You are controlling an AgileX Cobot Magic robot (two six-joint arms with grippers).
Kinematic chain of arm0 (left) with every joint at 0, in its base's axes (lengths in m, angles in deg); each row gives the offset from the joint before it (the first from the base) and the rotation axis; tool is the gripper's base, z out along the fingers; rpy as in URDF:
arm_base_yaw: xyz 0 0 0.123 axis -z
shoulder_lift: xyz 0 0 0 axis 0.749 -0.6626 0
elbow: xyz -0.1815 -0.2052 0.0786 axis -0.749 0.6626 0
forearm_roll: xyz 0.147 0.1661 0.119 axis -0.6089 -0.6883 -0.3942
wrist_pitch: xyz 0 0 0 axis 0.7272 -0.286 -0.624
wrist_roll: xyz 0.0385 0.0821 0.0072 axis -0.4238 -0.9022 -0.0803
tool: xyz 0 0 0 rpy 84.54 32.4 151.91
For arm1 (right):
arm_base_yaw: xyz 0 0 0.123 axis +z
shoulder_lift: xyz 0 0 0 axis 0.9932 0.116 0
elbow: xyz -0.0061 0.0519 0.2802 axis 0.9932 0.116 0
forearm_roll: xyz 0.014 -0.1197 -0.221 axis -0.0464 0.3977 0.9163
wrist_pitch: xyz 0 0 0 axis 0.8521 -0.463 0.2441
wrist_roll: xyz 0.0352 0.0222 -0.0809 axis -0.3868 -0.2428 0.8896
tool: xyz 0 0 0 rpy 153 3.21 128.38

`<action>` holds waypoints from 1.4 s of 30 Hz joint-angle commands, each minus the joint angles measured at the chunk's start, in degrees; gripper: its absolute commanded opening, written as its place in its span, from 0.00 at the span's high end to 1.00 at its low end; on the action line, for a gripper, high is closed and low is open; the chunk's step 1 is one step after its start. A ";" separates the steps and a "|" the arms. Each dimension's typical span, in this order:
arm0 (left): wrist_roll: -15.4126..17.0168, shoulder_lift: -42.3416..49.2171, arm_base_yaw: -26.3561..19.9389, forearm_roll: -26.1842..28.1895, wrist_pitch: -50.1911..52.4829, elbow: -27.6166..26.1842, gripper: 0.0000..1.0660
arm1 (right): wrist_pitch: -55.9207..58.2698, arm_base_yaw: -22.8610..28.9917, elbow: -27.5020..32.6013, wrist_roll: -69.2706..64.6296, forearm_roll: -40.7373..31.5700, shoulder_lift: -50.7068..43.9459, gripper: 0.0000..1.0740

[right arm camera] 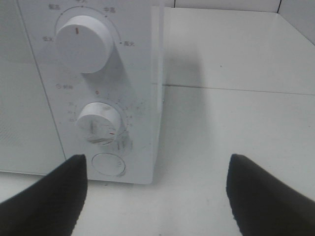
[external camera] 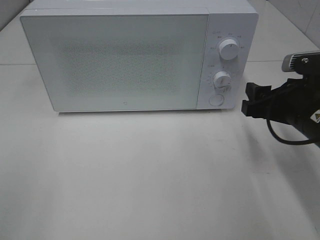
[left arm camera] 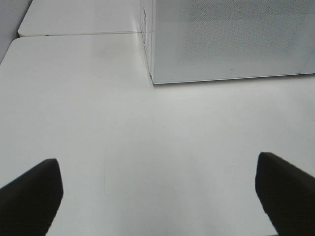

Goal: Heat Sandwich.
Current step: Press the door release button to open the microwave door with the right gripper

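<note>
- The right pincer hangs over the worktop, just right of the microwave. Its jaws are spread wide, with nothing between them, and they face the control panel of the microwave without touching it.
- The left pincer is also spread wide and empty. It sits low over bare worktop, well apart from the microwave's left front corner.
- On the panel, an upper knob sits above a lower knob, with a round button beneath them. The right pincer is nearest the button and the lower knob.
- The door is shut, and the microwave stands towards the far edge of the worktop.
- The sandwich shows in no view. It may be inside, but the frosted, dotted door hides whatever is behind it, so I cannot tell.
- My judgement is that the step in hand is working the controls, whether that means setting a knob or pressing the button.
- The next move calls for a short, level approach to the panel. The jaws would need to narrow around a knob, or one fingertip would need to be centred on the button.
- The high camera does not show the left arm, and the frame edge cuts off the right arm.
- The panel lettering is too small to read, and the lower knob's face looks smeared.
</note>
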 commanded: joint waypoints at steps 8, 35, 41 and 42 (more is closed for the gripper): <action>0.23 1.15 -0.23 0.52 0.92 -0.06 0.03 | -8.08 13.35 0.06 0.52 -13.24 6.25 0.29; 0.23 1.15 -0.23 0.52 0.92 -0.06 0.03 | -9.11 21.03 -1.95 -6.07 -21.89 9.40 0.29; 0.23 1.15 -0.23 0.52 0.92 -0.06 0.03 | -9.11 21.03 -1.95 -17.30 -21.72 9.40 0.29; 0.23 1.15 -0.23 0.52 0.92 -0.06 0.03 | -9.11 21.03 -1.95 -19.82 -21.72 9.40 0.29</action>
